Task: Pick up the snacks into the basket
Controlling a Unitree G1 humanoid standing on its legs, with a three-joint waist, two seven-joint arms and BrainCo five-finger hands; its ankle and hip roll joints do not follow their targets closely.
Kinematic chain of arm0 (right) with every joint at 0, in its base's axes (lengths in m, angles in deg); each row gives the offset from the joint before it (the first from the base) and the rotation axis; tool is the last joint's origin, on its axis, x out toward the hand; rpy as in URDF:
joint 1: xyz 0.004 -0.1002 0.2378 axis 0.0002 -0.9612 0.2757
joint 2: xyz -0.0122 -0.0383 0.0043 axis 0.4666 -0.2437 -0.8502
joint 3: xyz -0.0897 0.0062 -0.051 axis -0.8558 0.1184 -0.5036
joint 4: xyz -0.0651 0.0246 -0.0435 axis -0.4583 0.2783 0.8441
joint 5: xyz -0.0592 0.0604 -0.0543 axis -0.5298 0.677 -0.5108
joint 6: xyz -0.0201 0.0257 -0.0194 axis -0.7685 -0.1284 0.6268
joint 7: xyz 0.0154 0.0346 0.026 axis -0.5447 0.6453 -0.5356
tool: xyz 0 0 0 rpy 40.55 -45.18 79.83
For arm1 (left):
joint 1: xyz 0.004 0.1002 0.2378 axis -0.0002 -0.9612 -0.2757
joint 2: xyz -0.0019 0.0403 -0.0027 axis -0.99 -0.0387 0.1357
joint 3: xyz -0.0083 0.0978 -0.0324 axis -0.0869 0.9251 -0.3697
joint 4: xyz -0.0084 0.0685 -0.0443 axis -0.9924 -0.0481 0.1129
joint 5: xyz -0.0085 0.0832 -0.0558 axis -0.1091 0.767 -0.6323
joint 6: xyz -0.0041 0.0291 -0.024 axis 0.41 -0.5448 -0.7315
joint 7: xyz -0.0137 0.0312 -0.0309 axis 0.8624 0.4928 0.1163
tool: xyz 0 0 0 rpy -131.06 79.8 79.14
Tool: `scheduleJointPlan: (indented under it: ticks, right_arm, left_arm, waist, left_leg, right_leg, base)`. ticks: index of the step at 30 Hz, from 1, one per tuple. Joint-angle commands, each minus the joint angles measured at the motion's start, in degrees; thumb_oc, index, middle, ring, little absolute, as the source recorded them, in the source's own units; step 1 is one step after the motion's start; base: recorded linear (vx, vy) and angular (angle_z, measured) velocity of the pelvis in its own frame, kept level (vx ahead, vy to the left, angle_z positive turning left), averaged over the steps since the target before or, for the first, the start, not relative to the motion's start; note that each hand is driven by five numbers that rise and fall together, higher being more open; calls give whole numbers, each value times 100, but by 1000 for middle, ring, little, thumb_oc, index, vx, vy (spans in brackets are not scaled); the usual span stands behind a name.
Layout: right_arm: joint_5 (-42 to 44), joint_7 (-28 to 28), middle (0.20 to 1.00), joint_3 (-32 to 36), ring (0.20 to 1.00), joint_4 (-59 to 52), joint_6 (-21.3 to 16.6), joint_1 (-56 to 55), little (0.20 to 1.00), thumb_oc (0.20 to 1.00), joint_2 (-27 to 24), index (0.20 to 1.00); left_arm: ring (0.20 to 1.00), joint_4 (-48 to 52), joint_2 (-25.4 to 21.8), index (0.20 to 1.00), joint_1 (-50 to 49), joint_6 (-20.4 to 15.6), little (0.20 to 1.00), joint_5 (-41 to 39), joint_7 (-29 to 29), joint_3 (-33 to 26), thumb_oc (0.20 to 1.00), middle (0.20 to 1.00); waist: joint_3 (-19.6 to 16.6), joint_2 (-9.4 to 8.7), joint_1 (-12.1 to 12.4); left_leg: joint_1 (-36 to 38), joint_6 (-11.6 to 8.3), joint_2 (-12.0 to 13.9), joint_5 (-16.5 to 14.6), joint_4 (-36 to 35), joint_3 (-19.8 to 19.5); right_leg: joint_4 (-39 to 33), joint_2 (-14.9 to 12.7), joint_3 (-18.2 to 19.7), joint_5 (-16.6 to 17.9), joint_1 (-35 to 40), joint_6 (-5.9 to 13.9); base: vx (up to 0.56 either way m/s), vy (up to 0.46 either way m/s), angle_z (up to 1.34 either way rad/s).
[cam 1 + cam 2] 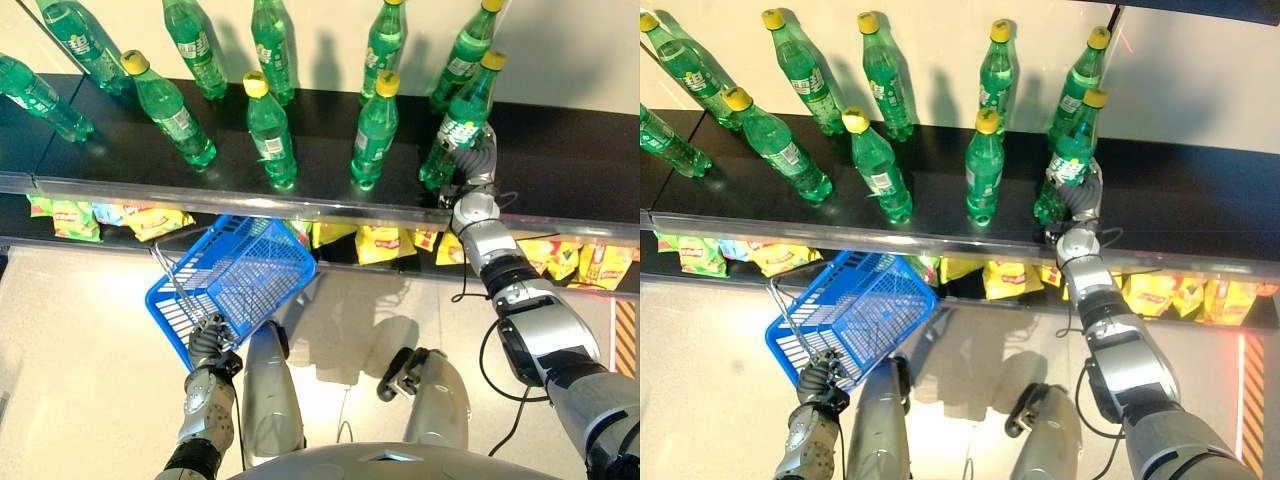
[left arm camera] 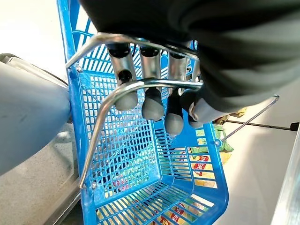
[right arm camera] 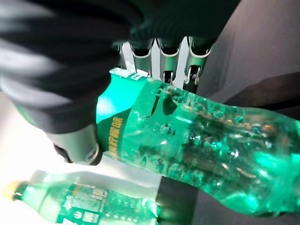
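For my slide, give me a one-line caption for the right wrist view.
Right hand curled round a green bottle on the dark shelf, a second bottle beside it.

A dark shelf [image 1: 560, 170] with a metal front edge is set against a pale wall [image 1: 560, 40]; a light, glossy floor [image 1: 70, 340] is seen below.

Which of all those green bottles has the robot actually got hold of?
The front-row bottle farthest right on the dark shelf: the right hand is curled around its lower part. The other bottles stand untouched.
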Motion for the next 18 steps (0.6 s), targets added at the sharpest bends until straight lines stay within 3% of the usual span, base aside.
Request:
scheduleJointPlan:
  ticks: [1, 13, 18]
  right_arm:
    - [-298, 297, 200, 512, 200, -851, -566, -231, 200, 200, -147, 200]
    - [-1315, 824, 200, 1220, 200, -3216, -1032, -1882, 200, 200, 22, 200]
    - [-1187, 520, 200, 1235, 200, -4187, -1287, -2214, 200, 200, 74, 200]
  left_arm:
    - [200, 320, -81, 200, -217, -336, 200, -40, 5, 114, 200, 200]
    - [200, 422, -22, 200, -78, -534, 200, 269, -223, 29, 200, 200]
    - [200, 414, -25, 200, -25, -567, 200, 333, -296, -13, 200, 200]
  waist:
    - [-177, 118, 9]
    - [-143, 57, -181]
    - [-167, -25, -233]
  left_leg:
    - [-282, 475, -212, 54, 202, 263]
    - [-245, 493, -170, 17, 241, 274]
    - [-45, 494, -193, 49, 99, 283]
  right_leg:
    - [-312, 233, -25, 186, 157, 203]
    - [-275, 218, -3, 127, 163, 233]
    - [-379, 250, -8, 151, 365, 254]
  base:
    - [0, 0, 0]
    - [7, -1, -1]
    - [15, -4, 1]
